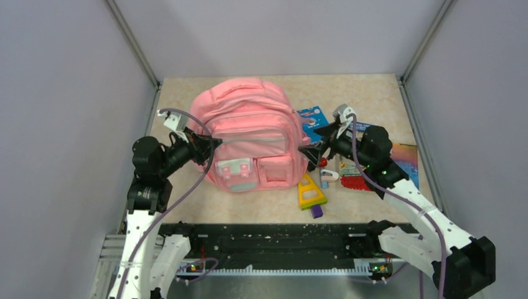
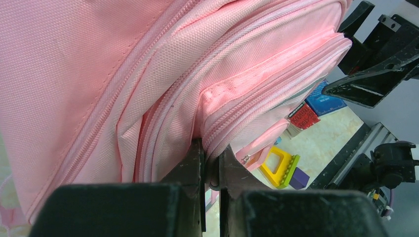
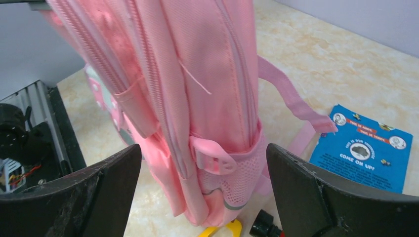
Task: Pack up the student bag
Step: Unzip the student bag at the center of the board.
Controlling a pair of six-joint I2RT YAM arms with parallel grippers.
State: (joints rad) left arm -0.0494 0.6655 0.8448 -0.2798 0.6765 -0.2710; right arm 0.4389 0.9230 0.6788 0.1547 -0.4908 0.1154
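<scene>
**Pink bag at mid-worktop, one arm at each flank**

Grey walls (image 1: 62, 124) fence the beige, marbled worktop (image 1: 373, 93) on three sides. The only open strip is at the front, before the bag.

The student bag (image 1: 249, 134) stands at the centre, slightly left, its front pockets facing the front. It is soft woven pink fabric with ribbed seams, grey zip lines and a mesh side pocket. A pink strap trails out on its right side.

The left pincer (image 1: 208, 142) is narrowed almost to nothing, its tips pressed into the seam between the front pocket and the main body. I cannot tell whether it pinches fabric or a zip pull.

The right pincer (image 1: 317, 140) stands wide and holds nothing. Its jaws sit either side of the bag's right edge, around the mesh pocket.

Loose things crowd the right side, under and around that arm:
- a rainbow-covered book (image 1: 405, 159) near the right wall
- a glossy blue card (image 1: 311, 117) just beside the bag
- a red bristly item (image 1: 355, 182)
- a yellow frame-shaped block (image 1: 310, 192)
- a small purple block (image 1: 317, 210) touching the yellow block's near end
</scene>
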